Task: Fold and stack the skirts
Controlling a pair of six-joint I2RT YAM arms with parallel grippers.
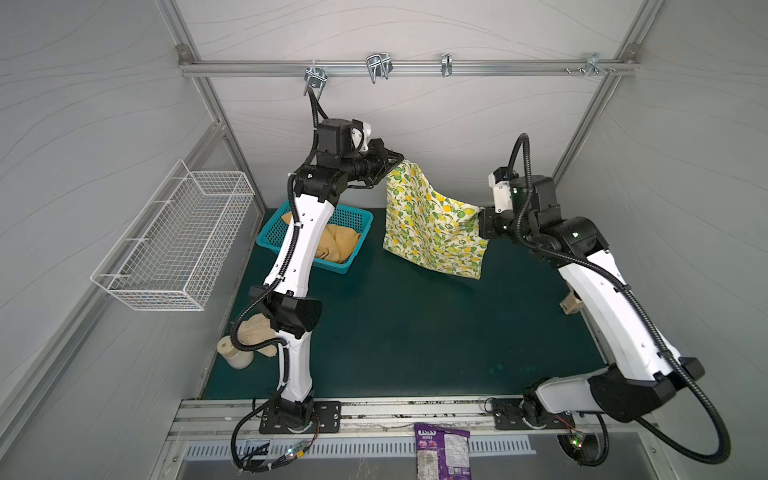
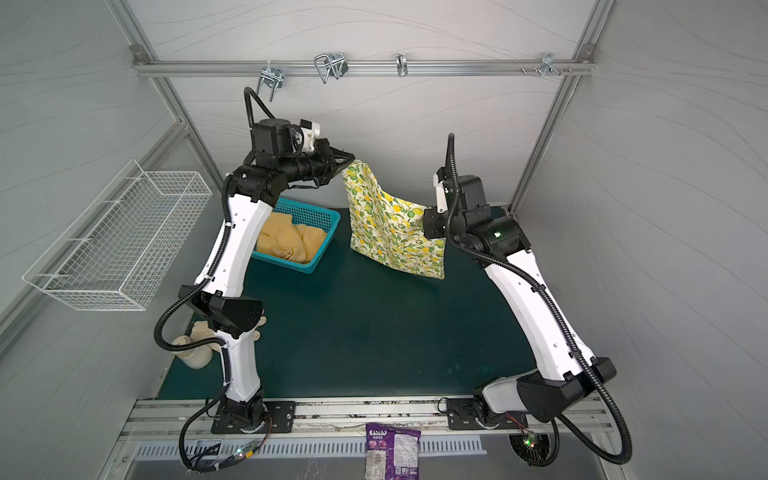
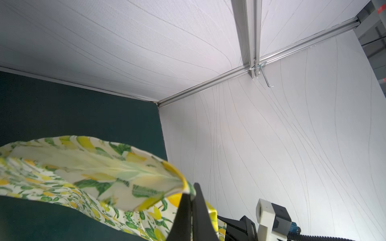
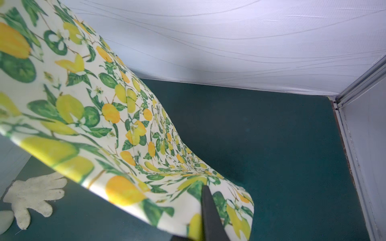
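The left gripper (image 1: 401,160) is raised high near the back wall, with its jaws pressed together on one top corner of the lemon-print skirt (image 1: 432,224). In the left wrist view the two dark fingers (image 3: 184,208) pinch a bunched fold of that edge. The right gripper (image 1: 480,212) sits lower and nearer the arm bases, and is likewise clamped on the skirt's other top corner. In the right wrist view one finger (image 4: 210,210) lies over the print.

Between the two grippers the top edge sags in a slanted line. The cloth hangs below them as a sheet, and its side edge drops straight down from the left gripper. The lower hem runs slantwise just above the green mat (image 1: 415,332). Whether it brushes the mat is hard to tell from above.

A broad stretch of mat opens from beneath the hem toward the arm bases. Below the left gripper and out to that arm's side, a blue basket (image 1: 357,214) holds the mustard skirt (image 1: 336,245), crumpled and partly hidden by the arm. The basket's near edge stands apart from the hanging cloth. Far down by the left arm's elbow lie a pale glove (image 4: 33,192) and a cream bottle (image 1: 235,353). A white wire basket (image 1: 174,237) hangs on the side wall beyond them.
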